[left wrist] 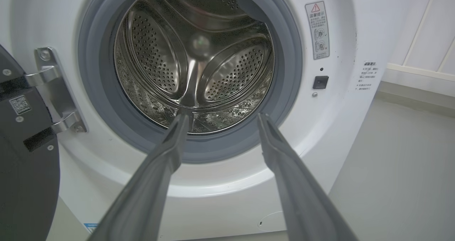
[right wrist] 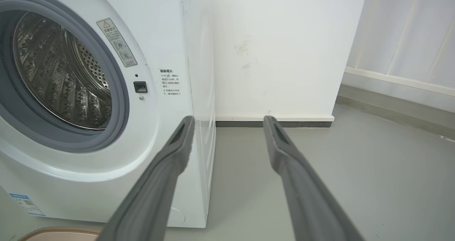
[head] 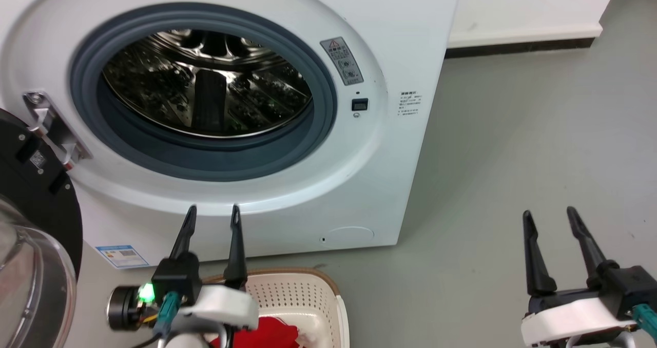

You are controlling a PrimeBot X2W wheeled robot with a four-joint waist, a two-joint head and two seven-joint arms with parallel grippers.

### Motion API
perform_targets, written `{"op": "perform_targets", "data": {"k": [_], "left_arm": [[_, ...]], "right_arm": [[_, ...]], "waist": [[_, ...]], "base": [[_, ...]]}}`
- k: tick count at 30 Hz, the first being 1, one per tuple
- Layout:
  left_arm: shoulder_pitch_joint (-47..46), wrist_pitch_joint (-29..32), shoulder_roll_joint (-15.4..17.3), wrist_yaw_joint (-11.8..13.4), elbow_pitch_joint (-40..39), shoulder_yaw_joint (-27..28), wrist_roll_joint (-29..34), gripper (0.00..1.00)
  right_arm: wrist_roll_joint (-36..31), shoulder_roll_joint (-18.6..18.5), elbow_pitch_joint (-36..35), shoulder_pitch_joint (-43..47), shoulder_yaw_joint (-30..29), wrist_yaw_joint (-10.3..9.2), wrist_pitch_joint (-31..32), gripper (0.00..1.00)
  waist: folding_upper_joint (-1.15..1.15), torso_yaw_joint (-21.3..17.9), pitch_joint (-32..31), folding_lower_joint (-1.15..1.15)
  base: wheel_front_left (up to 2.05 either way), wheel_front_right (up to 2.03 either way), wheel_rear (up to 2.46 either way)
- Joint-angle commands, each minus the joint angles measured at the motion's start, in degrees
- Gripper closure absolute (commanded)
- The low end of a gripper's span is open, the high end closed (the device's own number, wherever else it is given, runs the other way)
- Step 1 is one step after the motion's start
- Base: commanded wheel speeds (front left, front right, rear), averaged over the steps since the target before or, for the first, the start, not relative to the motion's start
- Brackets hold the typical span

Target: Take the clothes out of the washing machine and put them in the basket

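The white washing machine [head: 405, 40] stands with its door [head: 31, 219] swung open at the left, and I see only bare steel in its drum [left wrist: 193, 56]. Red clothes [head: 269, 334] lie in the cream basket [head: 303, 286] on the floor in front of the machine. My left gripper [head: 213, 212] is open above the basket's near side, fingers pointing at the machine's front below the porthole. My right gripper [head: 549, 213] is open over the floor to the machine's right, holding nothing. The same machine [right wrist: 167, 38] appears in the right wrist view.
Grey floor [head: 513, 158] spreads to the machine's right. A white wall with a dark skirting strip [right wrist: 277, 124] runs behind. The open door's hinge [left wrist: 53, 91] juts out at the porthole's left. A corner of the basket rim [right wrist: 60, 231] appears in the right wrist view.
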Motion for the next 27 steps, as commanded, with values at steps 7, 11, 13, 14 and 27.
{"op": "perform_targets", "data": {"k": [7, 11, 13, 14, 27], "left_arm": [[6.0, -0.1, 1.0, 0.1, -2.1, 1.1, 1.0, 0.00], [7.4, -0.1, 1.0, -0.2, -2.6, 0.9, 1.1, 0.00], [7.5, -0.1, 0.9, -0.4, -2.4, 0.8, 1.1, 0.00], [7.4, -0.1, 0.9, -0.4, -2.3, 0.8, 1.1, 0.00], [6.7, -0.1, 0.7, -1.3, -0.4, 0.6, 0.5, 0.00]], "right_arm": [[-0.1, 0.0, -0.7, 2.9, 0.8, -0.04, 0.6, 0.00], [0.2, 0.0, -0.9, 4.1, 0.5, -0.04, 1.1, 0.00], [0.2, 0.0, -1.0, 4.4, 0.3, -0.04, 1.3, 0.00], [0.2, 0.0, -1.0, 4.6, 0.3, -0.04, 1.4, 0.00], [0.8, 0.0, -0.6, 5.0, 1.0, -0.04, 1.8, 0.00]], "waist": [[0.00, 1.5, -3.3, 0.01], [0.00, 2.3, -4.1, 0.01], [0.00, 2.5, -4.2, 0.01], [0.00, 2.6, -4.3, 0.01], [0.00, 2.5, -4.7, 0.01]], "base": [[0.00, 0.00, 0.00], [0.00, 0.00, 0.00], [0.00, 0.00, 0.00], [0.00, 0.00, 0.00], [0.00, 0.00, 0.00]]}}
